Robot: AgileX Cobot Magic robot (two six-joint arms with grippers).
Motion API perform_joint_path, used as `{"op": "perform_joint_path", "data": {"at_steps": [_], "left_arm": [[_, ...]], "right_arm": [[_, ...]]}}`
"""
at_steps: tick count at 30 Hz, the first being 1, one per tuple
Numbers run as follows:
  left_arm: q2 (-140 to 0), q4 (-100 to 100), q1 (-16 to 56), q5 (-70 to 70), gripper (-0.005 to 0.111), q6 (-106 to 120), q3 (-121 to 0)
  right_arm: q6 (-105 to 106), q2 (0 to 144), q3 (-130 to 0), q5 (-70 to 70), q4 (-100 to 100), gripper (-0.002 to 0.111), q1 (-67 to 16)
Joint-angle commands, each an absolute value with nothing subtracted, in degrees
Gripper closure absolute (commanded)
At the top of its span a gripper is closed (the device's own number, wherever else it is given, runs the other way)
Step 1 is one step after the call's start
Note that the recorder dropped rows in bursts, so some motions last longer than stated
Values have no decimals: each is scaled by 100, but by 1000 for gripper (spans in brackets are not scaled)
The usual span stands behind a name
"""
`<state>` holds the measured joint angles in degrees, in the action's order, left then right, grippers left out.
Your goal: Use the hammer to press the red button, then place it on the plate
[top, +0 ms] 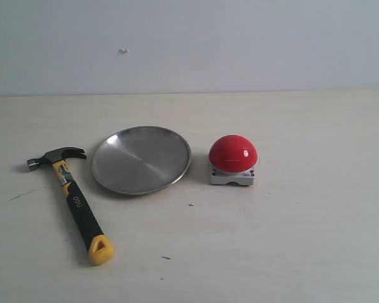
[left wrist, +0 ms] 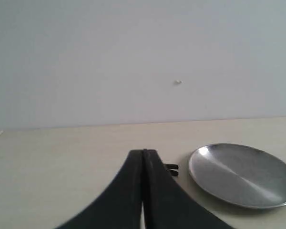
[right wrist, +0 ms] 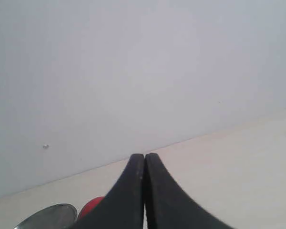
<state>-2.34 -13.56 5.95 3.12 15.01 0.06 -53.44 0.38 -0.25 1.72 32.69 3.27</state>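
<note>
Steel plate [top: 141, 159] lies on the tabletop [top: 290, 240] between the hammer [top: 77, 203], flat just beside it on the exterior view's left, and the button [top: 233, 153] on the right. Both the left tool [left wrist: 143, 153] and the right tool [right wrist: 144, 156] are pressed fully closed, gripping nothing.

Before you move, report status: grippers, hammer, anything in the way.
Left gripper shut, empty; right gripper shut, empty. Claw hammer flat on table, left of plate, untouched. Red button right of plate, nothing blocking.
</note>
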Motion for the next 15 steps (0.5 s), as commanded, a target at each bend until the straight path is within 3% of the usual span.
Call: {"op": "perform_joint_path", "data": {"at_steps": [1, 10, 15], "left_arm": [[-195, -1219, 580, 119, 107, 2298, 0], [-195, -3084, 580, -293, 107, 757, 0], [-195, -3019, 580, -289, 107, 724, 0]], "right_arm": [[-5310, 0, 0, 99, 3304, 108, 367], [-5310, 0, 0, 99, 3304, 108, 367], [-5310, 0, 0, 99, 3304, 108, 367]]}}
